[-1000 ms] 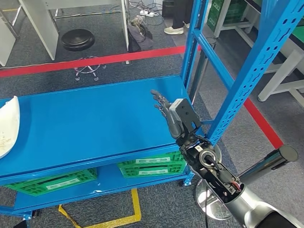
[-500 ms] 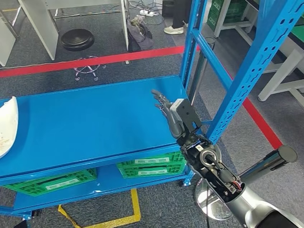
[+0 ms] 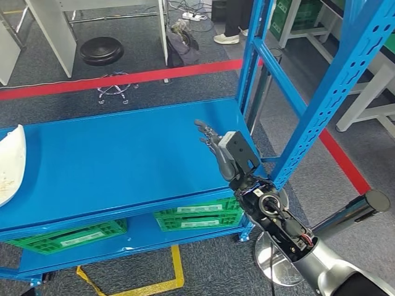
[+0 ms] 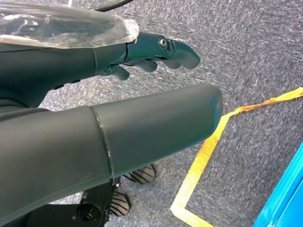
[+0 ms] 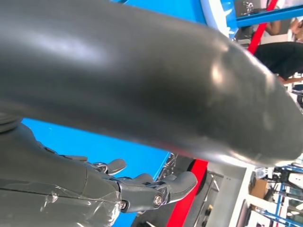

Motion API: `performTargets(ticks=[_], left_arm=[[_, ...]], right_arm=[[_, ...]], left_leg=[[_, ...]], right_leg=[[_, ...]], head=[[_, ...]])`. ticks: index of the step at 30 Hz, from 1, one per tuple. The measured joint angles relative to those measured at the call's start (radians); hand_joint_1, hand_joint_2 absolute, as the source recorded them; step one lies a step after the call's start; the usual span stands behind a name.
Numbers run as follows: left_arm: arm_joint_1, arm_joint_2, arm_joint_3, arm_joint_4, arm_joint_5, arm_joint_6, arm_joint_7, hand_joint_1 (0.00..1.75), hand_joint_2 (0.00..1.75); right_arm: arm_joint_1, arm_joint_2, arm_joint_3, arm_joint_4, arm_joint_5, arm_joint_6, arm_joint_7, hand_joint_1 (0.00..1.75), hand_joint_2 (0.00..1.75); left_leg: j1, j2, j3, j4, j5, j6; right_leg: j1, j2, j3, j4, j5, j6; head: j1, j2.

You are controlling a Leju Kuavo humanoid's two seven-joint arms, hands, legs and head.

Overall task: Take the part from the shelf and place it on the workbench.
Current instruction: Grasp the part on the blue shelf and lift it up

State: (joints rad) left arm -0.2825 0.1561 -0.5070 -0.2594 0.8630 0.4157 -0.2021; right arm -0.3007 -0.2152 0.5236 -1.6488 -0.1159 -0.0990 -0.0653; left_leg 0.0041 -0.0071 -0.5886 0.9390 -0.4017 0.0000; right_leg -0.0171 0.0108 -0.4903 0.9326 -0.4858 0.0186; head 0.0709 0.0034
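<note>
The part [image 3: 10,163], a white curved shell, lies at the far left end of the blue shelf [image 3: 116,160], cut off by the picture's edge. My right hand [image 3: 218,145] reaches over the shelf's right end, far from the part, with fingers stretched out and nothing in them. In the right wrist view its thumb and dark fingers [image 5: 157,189] stand apart above the blue shelf [image 5: 82,144]. My left hand [image 4: 71,137] hangs over grey carpet, its fingers [image 4: 171,47] apart and holding nothing.
Blue uprights [image 3: 326,98] of the rack rise right of my right hand. Green crates [image 3: 198,216] sit on the lower level. A black stool [image 3: 101,50], red floor tape [image 3: 116,80], white table legs and a person's shoes [image 3: 226,38] lie beyond. Yellow tape [image 3: 177,271] marks the near floor.
My right hand has crept slightly to the left over the shelf, still empty with fingers spread. The part has not moved.
</note>
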Motion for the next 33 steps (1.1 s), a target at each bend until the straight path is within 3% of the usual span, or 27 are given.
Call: performTargets(ticks=[2,5,6,7,8,10,11,13,16,18,20,22,23,24,25,27,28,31,33], left_arm=[[0.000,0.000,0.000,0.000,0.000,0.000,0.000,0.00,0.00],[0.001,-0.001,0.000,0.000,0.000,0.000,0.000,0.00,0.00],[0.002,-0.001,0.000,0.000,0.000,0.000,0.000,0.00,0.00],[0.003,-0.001,0.000,0.000,0.000,0.000,0.000,0.00,0.00],[0.005,-0.002,0.000,0.000,0.000,0.000,0.000,0.00,0.00],[0.006,-0.001,0.000,0.000,0.000,0.000,0.000,0.00,0.00],[0.005,-0.001,0.000,0.000,0.000,0.000,0.000,0.00,0.00],[0.005,-0.001,0.000,0.000,0.000,0.000,0.000,0.00,0.00],[0.006,0.000,0.000,0.000,0.000,0.000,0.001,0.00,0.00],[0.004,0.000,0.000,0.000,0.000,0.000,0.001,0.00,0.00],[0.003,0.001,0.000,0.000,0.000,0.000,0.001,0.00,0.00],[0.005,0.000,0.000,0.000,0.000,0.000,0.001,0.00,0.00],[0.006,0.000,0.000,0.000,0.000,0.000,0.001,0.00,0.00],[0.006,-0.001,0.000,0.000,0.000,0.000,0.001,0.00,0.00],[0.005,0.000,0.000,0.000,0.000,0.000,0.001,0.00,0.00],[0.001,0.000,0.000,0.000,0.001,0.000,0.001,0.00,0.00],[-0.001,-0.001,0.000,0.000,0.002,0.000,0.000,0.00,0.00],[-0.002,-0.001,0.000,0.000,0.005,0.000,-0.001,0.00,0.00],[-0.003,-0.002,0.000,0.000,0.007,0.000,-0.004,0.00,0.00]], right_arm=[[-0.004,0.000,-0.002,0.004,0.001,0.001,-0.001,0.00,0.00],[-0.002,0.000,-0.002,0.010,0.001,0.002,-0.001,0.00,0.00],[0.000,0.000,-0.002,0.012,0.002,0.002,-0.001,0.00,0.00],[0.002,0.000,-0.002,0.015,0.002,0.002,0.000,0.00,0.00],[0.003,0.000,-0.002,0.017,0.002,0.002,0.000,0.00,0.00],[0.002,0.000,-0.003,0.020,0.003,0.002,0.000,0.00,0.00],[0.002,0.000,-0.003,0.021,0.004,0.003,-0.001,0.00,0.00],[0.003,0.000,-0.002,0.024,0.005,0.003,0.000,0.00,0.00],[0.001,0.000,-0.003,0.025,0.009,0.005,0.000,0.00,0.00],[-0.003,0.001,-0.003,0.025,0.014,0.006,0.001,0.00,0.00],[-0.005,0.001,-0.002,0.026,0.017,0.008,0.002,0.00,0.00],[-0.004,0.001,-0.001,0.028,0.019,0.008,0.003,0.00,0.00],[-0.004,0.001,0.000,0.029,0.020,0.008,0.004,0.00,0.00],[-0.003,0.001,0.000,0.030,0.022,0.008,0.004,0.00,0.00],[-0.004,0.001,0.000,0.031,0.024,0.008,0.005,0.00,0.00],[-0.006,0.001,0.000,0.031,0.026,0.008,0.007,0.00,0.00],[-0.008,0.001,-0.001,0.031,0.028,0.008,0.008,0.00,0.00],[-0.011,0.002,-0.001,0.030,0.032,0.008,0.010,0.00,0.00],[-0.013,0.003,0.000,0.030,0.035,0.009,0.012,0.00,0.00]], left_leg=[[0.006,0.002,0.012,-0.012,0.002,0.008],[0.008,0.005,0.022,-0.016,-0.002,0.014],[0.009,0.003,0.025,-0.015,-0.004,0.013],[0.011,0.001,0.027,-0.015,-0.006,0.011],[0.014,-0.002,0.030,-0.013,-0.009,0.007],[0.017,-0.010,0.036,-0.008,-0.017,-0.005],[0.017,-0.013,0.036,-0.003,-0.020,-0.013],[0.016,-0.019,0.032,0.000,-0.019,-0.028],[0.022,-0.019,0.026,0.009,-0.024,-0.046],[0.023,-0.009,-0.011,0.087,-0.068,-0.052],[0.022,-0.003,-0.081,0.223,-0.125,-0.055],[0.022,-0.003,-0.127,0.302,-0.141,-0.056],[0.022,-0.002,-0.126,0.292,-0.125,-0.055],[0.022,0.000,-0.105,0.245,-0.096,-0.053],[0.022,0.006,-0.069,0.174,-0.059,-0.051],[0.015,0.022,-0.006,0.048,-0.015,-0.042],[0.012,0.026,0.009,0.017,-0.008,-0.037],[0.008,0.012,0.012,0.008,-0.011,-0.018],[0.009,0.002,0.015,0.005,-0.010,-0.006]], right_leg=[[0.000,-0.002,-0.023,0.053,-0.032,0.004],[-0.003,-0.004,-0.128,0.262,-0.116,0.008],[-0.005,-0.004,-0.154,0.306,-0.122,0.011],[-0.007,-0.004,-0.162,0.309,-0.108,0.013],[-0.009,-0.004,-0.149,0.270,-0.075,0.014],[-0.014,0.002,-0.089,0.130,0.000,0.017],[-0.015,0.007,-0.061,0.073,0.020,0.016],[-0.011,0.014,-0.041,0.033,0.022,0.010],[-0.009,0.008,-0.036,0.026,0.027,-0.010],[-0.009,0.001,-0.032,0.019,0.032,-0.025],[-0.006,-0.007,-0.033,0.018,0.032,-0.034],[-0.002,-0.016,-0.035,0.018,0.031,-0.036],[-0.001,-0.021,-0.034,0.019,0.030,-0.037],[-0.001,-0.026,-0.033,0.019,0.029,-0.036],[0.000,-0.031,-0.031,0.019,0.028,-0.033],[0.004,-0.040,-0.027,0.020,0.022,-0.024],[0.006,-0.044,-0.026,0.019,0.020,-0.019],[0.005,-0.054,-0.022,0.018,0.013,-0.002],[0.001,-0.044,-0.037,0.056,-0.015,0.008]], head=[[0.004,0.000],[0.011,0.000],[0.012,0.000],[0.013,0.000],[0.014,0.000],[0.016,0.000],[0.016,0.000],[0.014,0.000],[0.011,0.000],[0.006,0.000],[0.002,0.000],[0.001,0.000],[0.001,0.000],[0.000,0.000],[0.000,0.000],[0.000,0.000],[0.000,0.000],[0.003,0.000],[0.006,0.000]])
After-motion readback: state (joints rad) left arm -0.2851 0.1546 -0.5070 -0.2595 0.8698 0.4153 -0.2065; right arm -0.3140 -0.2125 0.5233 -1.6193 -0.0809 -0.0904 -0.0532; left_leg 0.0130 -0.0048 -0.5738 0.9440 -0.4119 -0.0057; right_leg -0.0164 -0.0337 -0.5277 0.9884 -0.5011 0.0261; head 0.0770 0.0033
